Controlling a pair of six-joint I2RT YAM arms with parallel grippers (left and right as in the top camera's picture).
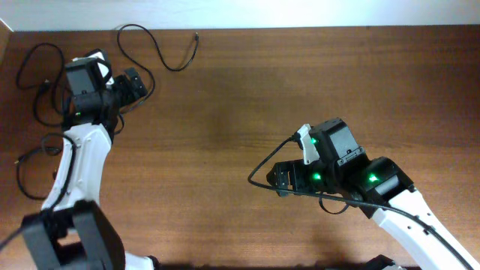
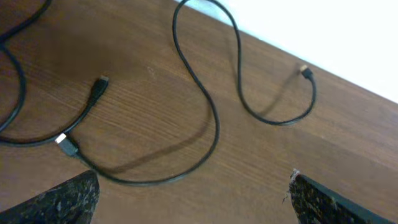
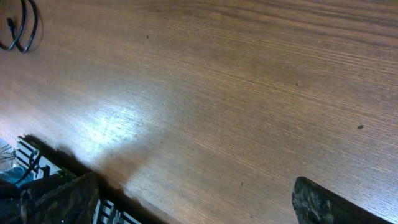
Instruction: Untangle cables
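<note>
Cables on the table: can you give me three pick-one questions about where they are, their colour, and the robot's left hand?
1. In the overhead view, the cables lie on the: A) left side B) right side C) middle.
2. The cables are: A) red B) black C) white.
3. The left gripper is: A) shut on a cable B) open and empty C) out of sight.
Answers: 1 A, they loop along the table's left side; 2 B, every cord is black; 3 B, it gapes wide, holding nothing.

Thin black cables [image 2: 217, 127], loosely looped, flat on the table [image 1: 300, 90], far-left corner, plug ends free
</note>
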